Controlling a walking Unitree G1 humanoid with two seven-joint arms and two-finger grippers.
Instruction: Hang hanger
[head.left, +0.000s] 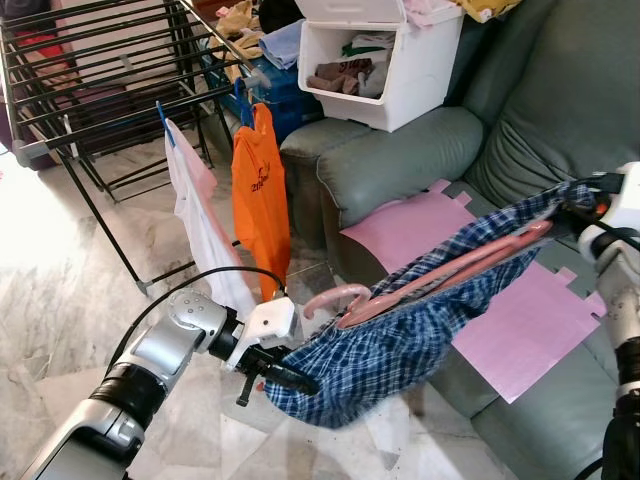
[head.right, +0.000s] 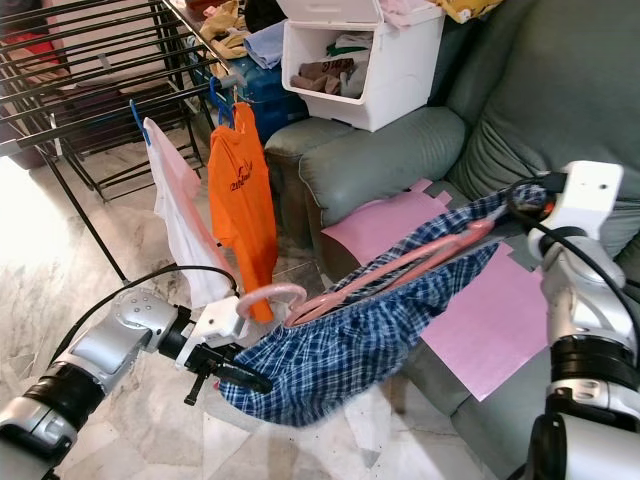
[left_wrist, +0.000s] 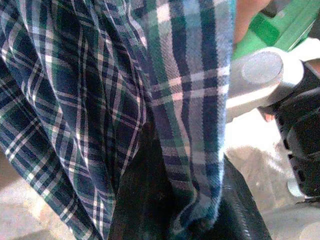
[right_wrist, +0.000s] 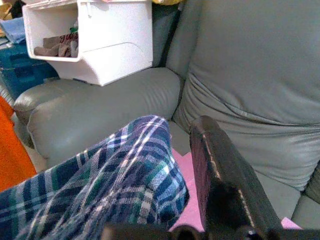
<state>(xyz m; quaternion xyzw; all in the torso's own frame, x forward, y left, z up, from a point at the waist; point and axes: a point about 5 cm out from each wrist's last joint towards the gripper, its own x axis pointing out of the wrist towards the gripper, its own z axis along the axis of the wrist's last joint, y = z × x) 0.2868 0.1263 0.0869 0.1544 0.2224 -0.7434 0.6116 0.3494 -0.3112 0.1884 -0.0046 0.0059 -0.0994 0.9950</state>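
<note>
Grey-green sofa (head.left: 520, 130) on the right, with a pink sheet (head.left: 470, 270) spread over its seat. White storage bin (head.left: 385, 60) holding folded clothes sits on the sofa arm, a blue crate (head.left: 285, 90) just behind it. Black drying rack (head.left: 90, 70) stands on the marble floor (head.left: 70, 290); an orange T-shirt (head.left: 262, 195) and a white-and-pink garment (head.left: 200, 225) hang from its near edge.

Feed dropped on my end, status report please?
Right gripper open, cloth over one finger; left gripper shut on plaid shirt, pink hanger inside. Drying rack ahead-left; orange shirt hangs there.
</note>
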